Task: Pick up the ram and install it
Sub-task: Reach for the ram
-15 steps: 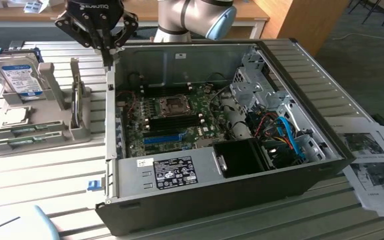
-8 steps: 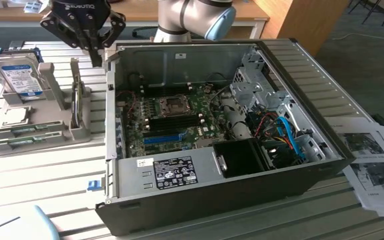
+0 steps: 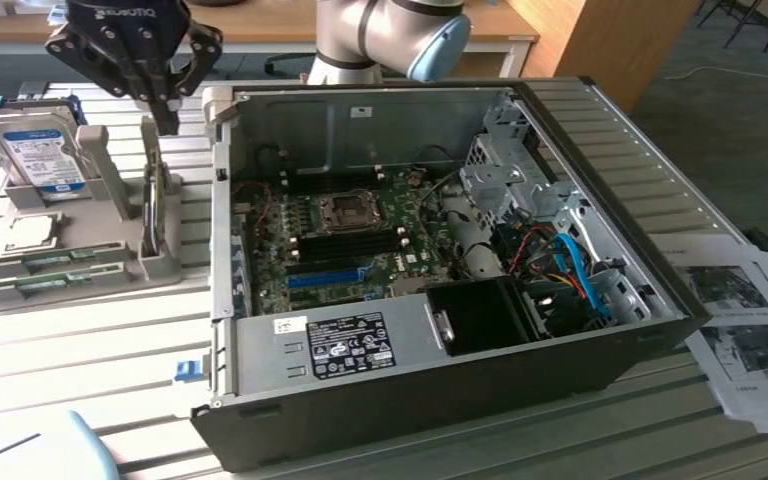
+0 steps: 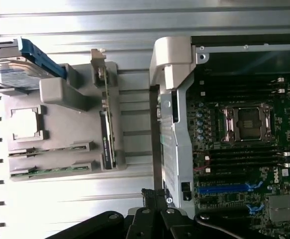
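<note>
Hand (image 3: 164,118) pinched closed, hovering over holder (image 3: 177,268) w/ ram (image 3: 53,262) apart, untouched.

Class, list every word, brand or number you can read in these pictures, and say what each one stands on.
"ROBOTIQ", on the black gripper.
Perhaps "DELL", on the green motherboard.
Too blurred to read: the blue-white label on the silver hard drive, the white sticker on the grey power supply, and the printed paper sheets.
</note>
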Controlling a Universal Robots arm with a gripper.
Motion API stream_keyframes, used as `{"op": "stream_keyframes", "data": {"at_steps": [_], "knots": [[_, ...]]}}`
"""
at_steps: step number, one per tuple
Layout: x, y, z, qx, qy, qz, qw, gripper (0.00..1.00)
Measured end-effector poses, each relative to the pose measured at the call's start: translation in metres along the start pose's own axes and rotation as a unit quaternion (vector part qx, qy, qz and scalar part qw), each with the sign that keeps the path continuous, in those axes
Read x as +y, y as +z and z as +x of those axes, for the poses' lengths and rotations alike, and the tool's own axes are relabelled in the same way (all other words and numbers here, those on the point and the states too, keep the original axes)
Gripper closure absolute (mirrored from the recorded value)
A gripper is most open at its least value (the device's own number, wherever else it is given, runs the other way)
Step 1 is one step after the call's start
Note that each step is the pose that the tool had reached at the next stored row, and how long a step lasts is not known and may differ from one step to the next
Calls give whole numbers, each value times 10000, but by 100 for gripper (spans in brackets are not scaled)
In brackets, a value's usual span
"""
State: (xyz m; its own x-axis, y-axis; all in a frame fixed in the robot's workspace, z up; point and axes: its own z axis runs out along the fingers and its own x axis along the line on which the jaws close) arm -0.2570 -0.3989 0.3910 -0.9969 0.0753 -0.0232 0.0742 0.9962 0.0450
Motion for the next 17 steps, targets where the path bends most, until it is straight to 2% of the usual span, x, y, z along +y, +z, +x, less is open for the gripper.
{"op": "stream_keyframes", "data": {"at_steps": [17], "knots": [[-32, -9, 432, 0, 0, 0, 10000, 91]]}}
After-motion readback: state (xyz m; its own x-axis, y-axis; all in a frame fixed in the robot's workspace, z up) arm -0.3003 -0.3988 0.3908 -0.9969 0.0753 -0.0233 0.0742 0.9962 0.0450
